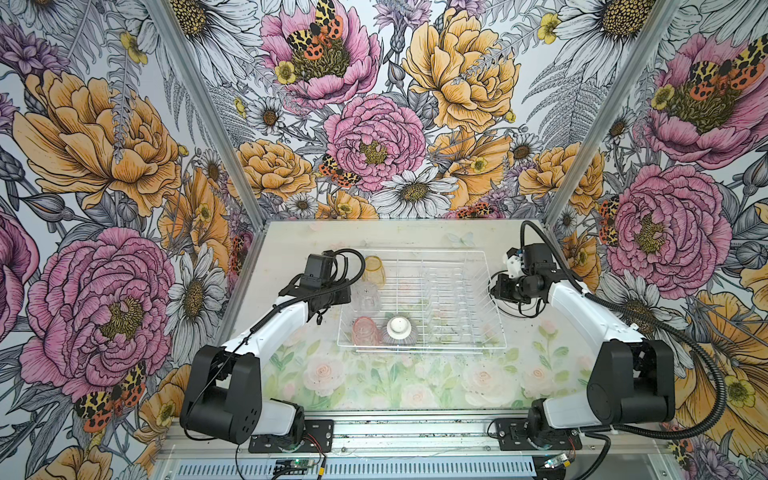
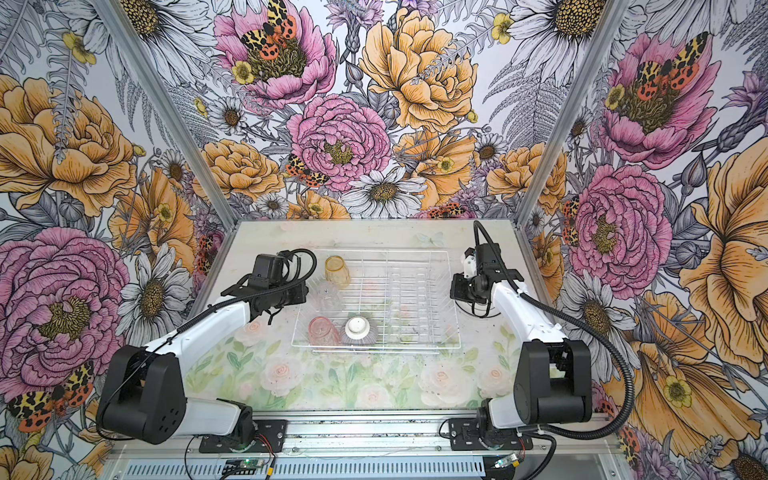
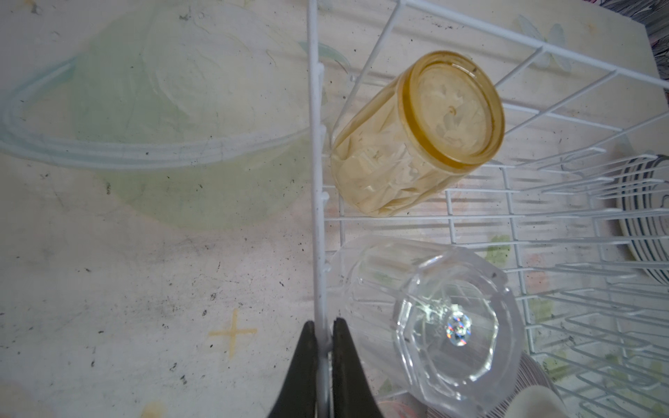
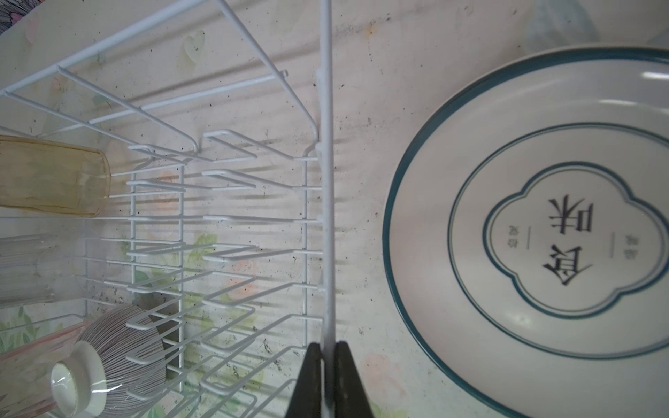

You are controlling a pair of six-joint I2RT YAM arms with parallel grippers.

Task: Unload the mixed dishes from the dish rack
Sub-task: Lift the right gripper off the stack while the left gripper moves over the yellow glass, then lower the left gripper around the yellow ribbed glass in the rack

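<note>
Pinching the dish rack [image 1: 440, 291] from both sides is where I stand. My left claw [image 3: 324, 322] is closed down to a sliver on the top rim wire at the rack's 9 o'clock side, with nothing else in it.

Just inside that side, the amber tumbler [image 1: 372, 268] leans base-up in the 10 o'clock corner. The clear tumbler [image 1: 368, 295] is right beside it toward 9 o'clock, also base-up. The pink tumbler [image 1: 365, 330] sits at the 7 o'clock corner, and the striped bowl [image 1: 400, 330] is touching it at about 6 o'clock, upside down with its white foot showing.

Past the bowl, the upright prongs across the middle and the 3 o'clock half stand bare.

My right claw [image 4: 327, 343] is clamped just as tight on the rim wire at 3 o'clock. Outside that wire a plate [image 4: 525, 202] lies flat on the surface, face up. Whether more plates lie under it I cannot tell.

By my reckoning the plates are out, while three tumblers and the bowl are left to unload.
</note>
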